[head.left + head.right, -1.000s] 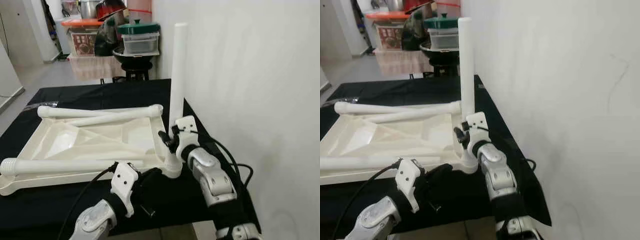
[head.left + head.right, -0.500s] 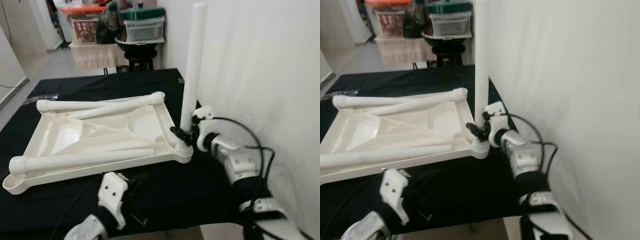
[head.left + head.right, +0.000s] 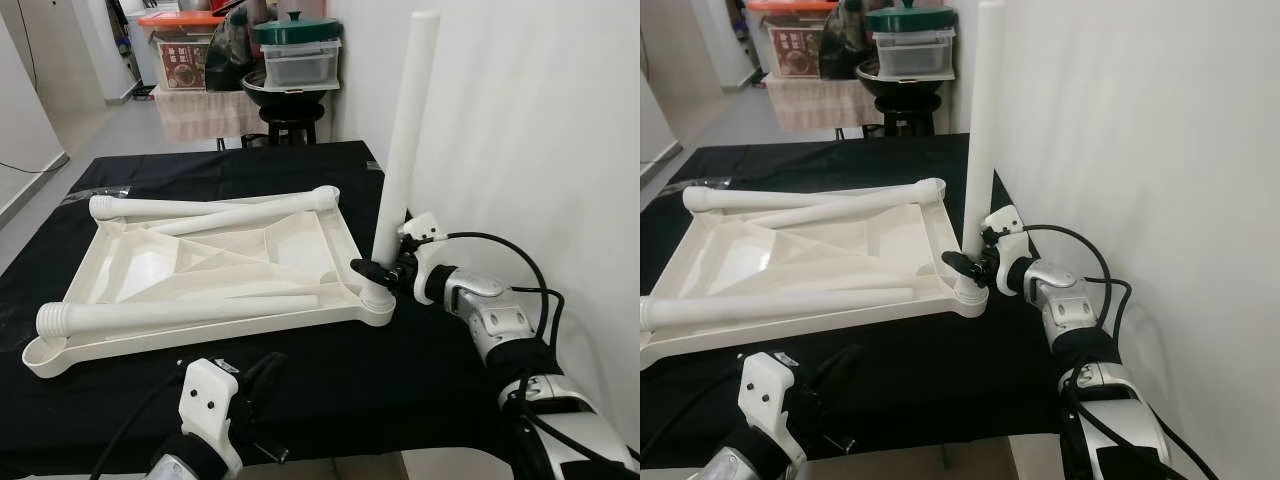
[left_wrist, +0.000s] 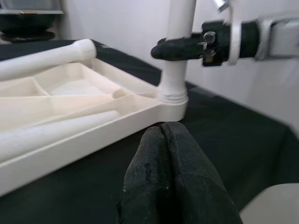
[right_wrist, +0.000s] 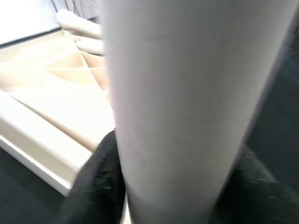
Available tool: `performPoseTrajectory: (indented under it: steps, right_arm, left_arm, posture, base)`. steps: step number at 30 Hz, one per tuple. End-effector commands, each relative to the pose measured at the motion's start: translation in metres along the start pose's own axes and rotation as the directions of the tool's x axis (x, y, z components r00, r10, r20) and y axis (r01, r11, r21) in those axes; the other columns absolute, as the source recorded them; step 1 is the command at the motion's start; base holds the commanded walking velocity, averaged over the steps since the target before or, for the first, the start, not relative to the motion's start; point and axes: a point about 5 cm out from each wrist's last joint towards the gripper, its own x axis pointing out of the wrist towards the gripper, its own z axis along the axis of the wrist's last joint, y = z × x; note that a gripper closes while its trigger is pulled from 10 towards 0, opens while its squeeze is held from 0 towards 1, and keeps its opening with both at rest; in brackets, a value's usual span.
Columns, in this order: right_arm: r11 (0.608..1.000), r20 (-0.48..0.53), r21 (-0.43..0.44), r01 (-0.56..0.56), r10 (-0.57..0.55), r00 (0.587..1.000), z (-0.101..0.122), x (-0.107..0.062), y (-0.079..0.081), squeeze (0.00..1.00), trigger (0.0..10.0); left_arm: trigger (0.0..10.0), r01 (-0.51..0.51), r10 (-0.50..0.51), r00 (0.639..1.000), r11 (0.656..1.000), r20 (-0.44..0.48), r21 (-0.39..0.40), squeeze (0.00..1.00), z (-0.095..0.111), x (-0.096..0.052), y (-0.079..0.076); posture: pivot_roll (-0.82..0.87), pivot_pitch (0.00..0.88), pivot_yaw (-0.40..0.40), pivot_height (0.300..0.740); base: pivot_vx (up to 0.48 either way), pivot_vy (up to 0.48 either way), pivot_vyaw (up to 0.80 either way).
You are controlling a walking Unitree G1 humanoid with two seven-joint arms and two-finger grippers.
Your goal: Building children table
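We stand before a table draped in a black cloth (image 3: 300, 390), its right edge running along a plain white wall (image 3: 560, 140). Lying upside down on the cloth is the large cream-white plastic tabletop of the children's table (image 3: 215, 270), ribbed on its underside, filling the centre of the cloth.

At the tabletop's corner nearest the wall, at about 4 o'clock from its middle, a long white plastic tube leg (image 3: 403, 140) stands upright in the corner socket (image 3: 377, 302), tilted slightly toward the wall. Three more white tube legs lie flat on the tabletop: one loose leg with a threaded end (image 3: 170, 316) along the near edge at 6 o'clock, and two crossing white legs (image 3: 215, 208) along the far edge at 12 o'clock.

Our right gripper (image 3: 383, 270) comes in from 3 o'clock, and its black fingers (image 3: 962, 262) are clamped around the upright leg just above the socket; the right wrist view shows the tube pressed between both pads.

Our left gripper (image 4: 163, 140) hangs low at 6 o'clock, over the cloth just short of the tabletop's near rim, its two black fingers pressed together with nothing between them.

Beyond the table at 12 o'clock, a stack of a dark pan and a green-lidded container (image 3: 290, 65) sits on a stool.
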Motion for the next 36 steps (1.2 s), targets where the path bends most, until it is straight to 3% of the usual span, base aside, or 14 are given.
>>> performPoseTrajectory:
  steps: [1, 10, 12, 14, 15, 16, 18, 23, 24, 26, 27, 34, 35, 36]
  right_arm:
    - [1.000, 0.017, 0.004, -0.015, 0.015, 1.000, 0.002, -0.001, -0.001, 0.00, 0.0]
    - [0.999, -0.033, 0.033, -0.037, 0.039, 0.999, -0.020, -0.006, 0.007, 0.00, 0.0]
    - [0.972, -0.159, 0.005, 0.235, -0.231, 0.960, -0.045, -0.008, 0.015, 0.00, 0.0]
    - [0.972, -0.159, 0.005, 0.235, -0.231, 0.960, -0.045, -0.008, 0.015, 0.00, 0.0]
    - [0.913, -0.181, 0.099, 0.396, -0.374, 0.909, -0.052, -0.009, 0.031, 0.00, 0.0]
    - [0.913, -0.181, 0.099, 0.396, -0.374, 0.909, -0.052, -0.009, 0.031, 0.00, 0.0]
    - [0.934, -0.142, 0.144, 0.328, -0.309, 0.940, -0.048, 0.001, 0.083, 0.00, 0.0]
    - [0.942, -0.105, 0.110, 0.317, -0.306, 0.946, -0.039, 0.011, 0.086, 0.00, 0.0]
    - [0.939, -0.104, 0.099, 0.329, -0.319, 0.942, -0.036, 0.013, 0.083, 0.00, 1.3]
    - [0.938, -0.105, 0.092, 0.333, -0.324, 0.940, -0.035, 0.014, 0.082, 0.00, 1.3]
    - [0.950, -0.077, 0.100, 0.296, -0.289, 0.954, -0.030, 0.015, 0.085, 1.00, 10.0]
    - [0.983, 0.020, 0.123, 0.139, -0.143, 0.990, -0.006, 0.013, 0.092, 1.00, 10.0]
    - [0.994, 0.055, 0.097, 0.043, -0.049, 0.997, 0.003, 0.013, 0.092, 0.84, 10.0]
    - [0.995, 0.090, 0.067, -0.076, 0.070, 0.993, 0.011, 0.013, 0.090, 0.00, 10.0]
  left_arm:
    - [10.0, 0.008, -0.009, 1.000, 1.000, -0.010, -0.019, 0.00, 0.000, -0.001, -0.001]
    - [10.0, 0.042, -0.042, 0.999, 0.999, -0.006, -0.015, 0.00, -0.001, 0.001, -0.003]
    - [10.0, 0.053, -0.053, 0.999, 0.999, -0.003, 0.000, 0.00, -0.001, 0.001, -0.003]
    - [10.0, 0.053, -0.053, 0.999, 0.999, -0.003, 0.000, 0.00, -0.001, 0.001, -0.003]
    - [10.0, 0.056, -0.056, 0.998, 0.998, 0.000, 0.005, 0.00, 0.000, 0.001, -0.002]
    - [10.0, 0.056, -0.056, 0.998, 0.998, 0.000, 0.005, 0.00, 0.000, 0.001, -0.002]
    - [10.0, 0.069, -0.069, 0.998, 0.998, 0.004, 0.007, 0.00, 0.000, 0.004, -0.001]
    - [10.0, 0.113, -0.113, 0.994, 0.994, 0.007, 0.013, 0.00, -0.001, 0.010, -0.003]
    - [10.0, 0.111, -0.111, 0.994, 0.994, 0.014, 0.005, 0.00, -0.001, 0.011, -0.003]
    - [10.0, 0.108, -0.108, 0.994, 0.994, 0.020, 0.000, 0.00, -0.001, 0.012, -0.003]
    - [10.0, 0.103, -0.102, 0.994, 0.995, 0.025, -0.004, 0.00, -0.001, 0.012, -0.003]
    - [10.0, 0.103, -0.103, 0.994, 0.995, 0.038, -0.005, 0.00, 0.000, 0.016, -0.005]
    - [10.0, 0.110, -0.110, 0.993, 0.994, 0.041, -0.009, 0.00, 0.001, 0.016, -0.006]
    - [10.0, 0.116, -0.116, 0.992, 0.993, 0.043, -0.013, 0.00, 0.001, 0.017, -0.007]
  posture:
    - [0.09, 0.000, -0.023, 0.740]
    - [0.07, 0.000, -0.042, 0.740]
    - [0.07, 0.000, -0.050, 0.740]
    - [0.07, 0.000, -0.050, 0.740]
    - [0.05, 0.000, -0.039, 0.740]
    - [0.05, 0.000, -0.039, 0.740]
    - [0.02, 0.000, -0.010, 0.740]
    - [0.03, 0.000, -0.014, 0.740]
    - [0.02, 0.000, -0.012, 0.740]
    - [0.02, 0.000, -0.011, 0.740]
    - [0.02, 0.000, -0.008, 0.740]
    - [0.01, 0.000, -0.004, 0.740]
    - [0.01, 0.000, -0.005, 0.740]
    - [0.01, 0.000, -0.004, 0.740]
  base:
    - [0.000, 0.000, 0.00]
    - [0.000, 0.000, 0.00]
    - [0.000, 0.000, 0.00]
    - [0.000, 0.000, 0.00]
    - [0.000, 0.000, 0.00]
    - [0.000, 0.000, 0.00]
    - [0.000, 0.000, 0.00]
    - [0.000, 0.000, 0.00]
    - [0.000, 0.000, 0.00]
    - [0.000, 0.000, 0.00]
    - [0.000, 0.000, 0.00]
    - [0.000, 0.000, 0.00]
    - [0.000, 0.000, 0.00]
    - [0.000, 0.000, 0.00]
